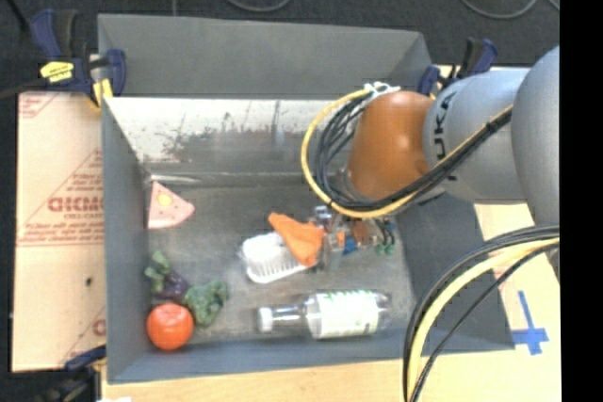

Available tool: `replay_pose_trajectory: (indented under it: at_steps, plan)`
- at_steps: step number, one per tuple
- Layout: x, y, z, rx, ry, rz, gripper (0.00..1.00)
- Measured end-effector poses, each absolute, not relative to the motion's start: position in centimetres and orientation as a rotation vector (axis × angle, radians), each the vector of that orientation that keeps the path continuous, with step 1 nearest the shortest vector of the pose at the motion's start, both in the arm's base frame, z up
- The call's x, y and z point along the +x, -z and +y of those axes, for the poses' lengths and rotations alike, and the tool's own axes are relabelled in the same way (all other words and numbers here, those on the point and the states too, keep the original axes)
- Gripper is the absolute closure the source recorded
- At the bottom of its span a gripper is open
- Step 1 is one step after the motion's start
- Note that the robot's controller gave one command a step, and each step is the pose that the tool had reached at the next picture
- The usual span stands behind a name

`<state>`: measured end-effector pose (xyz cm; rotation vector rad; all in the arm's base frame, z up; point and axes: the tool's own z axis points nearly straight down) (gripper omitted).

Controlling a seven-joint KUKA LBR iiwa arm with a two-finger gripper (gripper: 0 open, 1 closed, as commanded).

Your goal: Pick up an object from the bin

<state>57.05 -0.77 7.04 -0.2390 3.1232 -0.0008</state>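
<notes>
The hand [329, 238] is seen low inside the grey bin [226, 202], a little right of the frame's centre, beneath the arm's orange wrist cover [386, 146] and its looped cables. Whether it is open or closed cannot be told. Just to its left, touching it or very nearly so, an orange wedge-shaped piece [297, 235] lies partly over a white brush [268, 261]. This orange piece is judged the likeliest thing to be picked, though no hold on it can be confirmed. Below these, along the lower wall, a clear bottle [330, 313] lies on its side. Well apart, at the lower left, a red-orange ball [170, 326], a purple grape bunch [164, 277] and a green toy [206, 297] are gathered, with a pink wedge [168, 205] above them. Several failures are to be feared. The orange piece, resting on the brush, could be pushed aside and slip away, or be caught only by its thin edge and dropped during the lift. The brush could also be dragged up with it.
</notes>
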Motion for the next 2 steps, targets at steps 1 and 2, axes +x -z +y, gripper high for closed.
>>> replay_pose_trajectory:
  at_steps: [1, 2]
  plan:
    - [57.05, -7.04, -0.77, -0.239, 0.001, 3.123, 1.00]
    - [56.92, -7.42, -0.78, -0.239, 0.001, 3.126, 1.00]
